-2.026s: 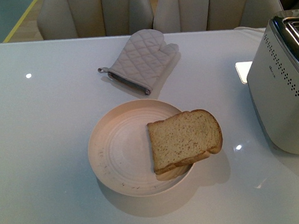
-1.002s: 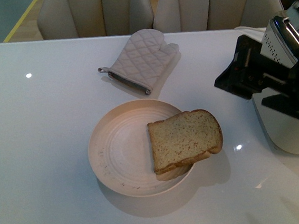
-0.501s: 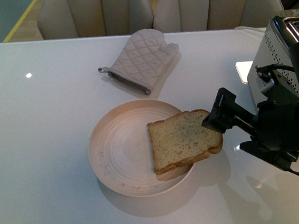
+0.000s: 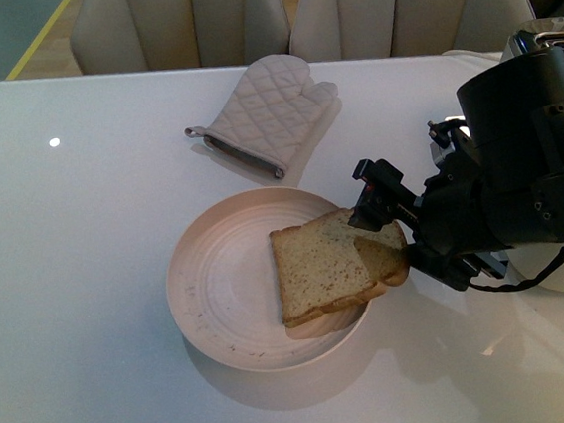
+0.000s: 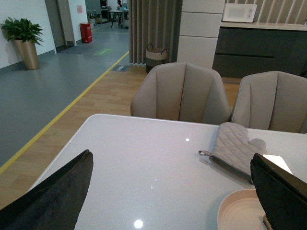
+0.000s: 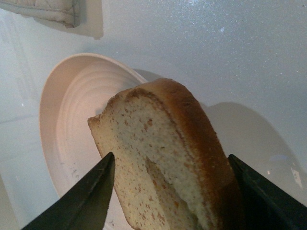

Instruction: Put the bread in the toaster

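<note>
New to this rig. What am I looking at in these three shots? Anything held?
It is a two-armed robot at a white table. The front view looks out from its body; the other two come from cameras on each wrist. On the table: a plate with the bread overhanging its rim, an oven mitt, and a toaster mostly hidden behind the right arm. The right gripper has its fingers on either side of the bread; whether they squeeze it yet, I cannot tell. The left gripper is open and holds nothing.
</note>
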Tool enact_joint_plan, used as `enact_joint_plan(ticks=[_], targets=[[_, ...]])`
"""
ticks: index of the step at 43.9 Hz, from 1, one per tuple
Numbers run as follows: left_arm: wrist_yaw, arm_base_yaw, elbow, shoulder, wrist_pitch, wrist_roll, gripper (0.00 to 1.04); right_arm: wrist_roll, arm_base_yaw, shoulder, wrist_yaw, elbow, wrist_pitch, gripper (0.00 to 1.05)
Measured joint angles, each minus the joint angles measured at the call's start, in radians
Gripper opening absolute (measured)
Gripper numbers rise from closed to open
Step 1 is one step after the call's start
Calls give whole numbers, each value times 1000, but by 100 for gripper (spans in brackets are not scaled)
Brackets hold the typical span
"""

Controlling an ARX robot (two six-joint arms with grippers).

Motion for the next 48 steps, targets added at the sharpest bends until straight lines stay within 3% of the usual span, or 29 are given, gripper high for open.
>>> enact_joint_plan(ticks=[17, 23, 29, 35, 48], targets=[[0, 0, 0, 0, 0, 0, 98, 95, -3, -41, -47, -58, 82, 15], [0, 0, 0, 0, 0, 0, 98, 117, -11, -101, -61, -82, 95, 3], [0, 0, 0, 0, 0, 0, 98, 119, -29, -201, -69, -99, 87, 3], [0, 0, 0, 0, 0, 0, 98, 70, -79, -410, -42, -95, -18, 3], [0, 0, 0, 0, 0, 0, 98, -320, -222, -788, 175, 81, -373, 3]])
